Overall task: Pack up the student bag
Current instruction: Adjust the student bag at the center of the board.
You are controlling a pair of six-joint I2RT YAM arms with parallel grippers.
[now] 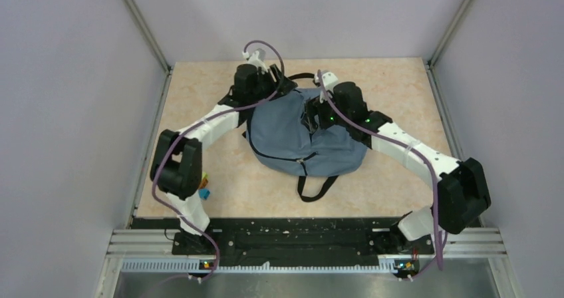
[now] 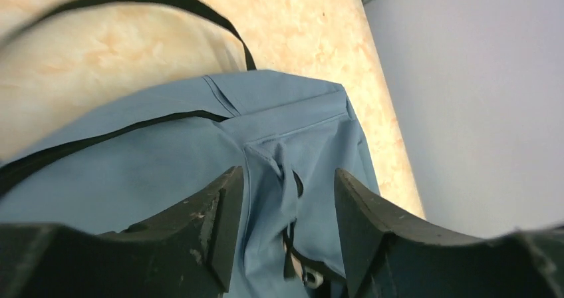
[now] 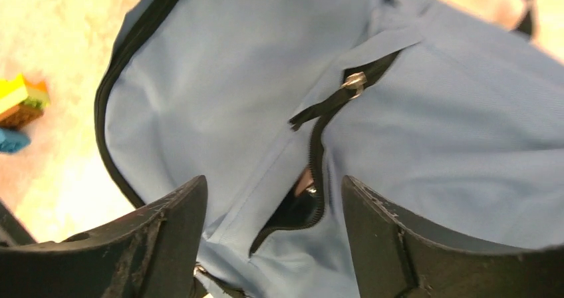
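The student bag (image 1: 292, 138), a slate-blue fabric backpack with black straps and zippers, lies flat in the middle of the table. My left gripper (image 1: 276, 88) hovers over its far left end. In the left wrist view the left gripper (image 2: 287, 175) is open, and a fold of the bag (image 2: 166, 158) lies loose between the fingers. My right gripper (image 1: 312, 115) is over the bag's middle. In the right wrist view the right gripper (image 3: 273, 181) is open and straddles a partly open black zipper (image 3: 312, 178). The zipper pull (image 3: 354, 82) lies beyond on the fabric (image 3: 233, 78).
Small coloured blocks (image 1: 203, 186) lie on the table near the left arm's elbow, also seen as blocks (image 3: 20, 102) in the right wrist view. A black strap (image 1: 316, 188) trails off the bag's near side. Grey walls (image 1: 66, 112) enclose the table.
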